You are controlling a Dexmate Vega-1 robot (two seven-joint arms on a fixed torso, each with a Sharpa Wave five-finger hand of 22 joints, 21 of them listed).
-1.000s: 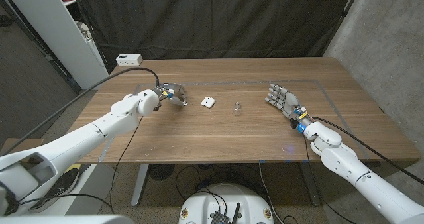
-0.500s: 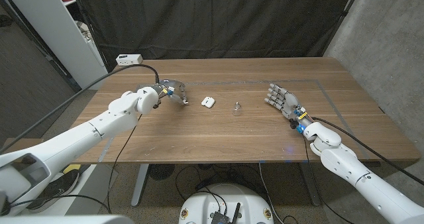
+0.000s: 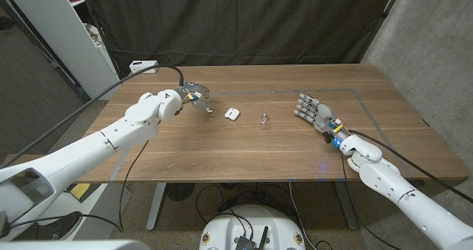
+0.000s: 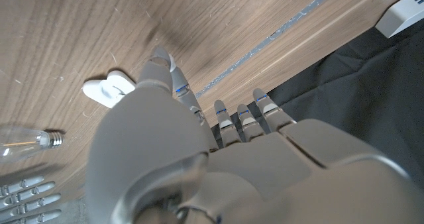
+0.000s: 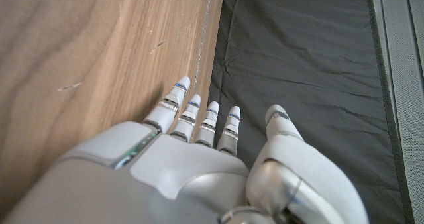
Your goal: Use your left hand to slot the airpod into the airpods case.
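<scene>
Two robot hands up: left robot hand hovers over the table, fingers spread, grasping nothing. White airpods case sits just off its fingertips, toward the right robot hand. Small clear bulb-like item lies btwn case & right robot hand, which is released too. Airpod itself: can't tell.
</scene>
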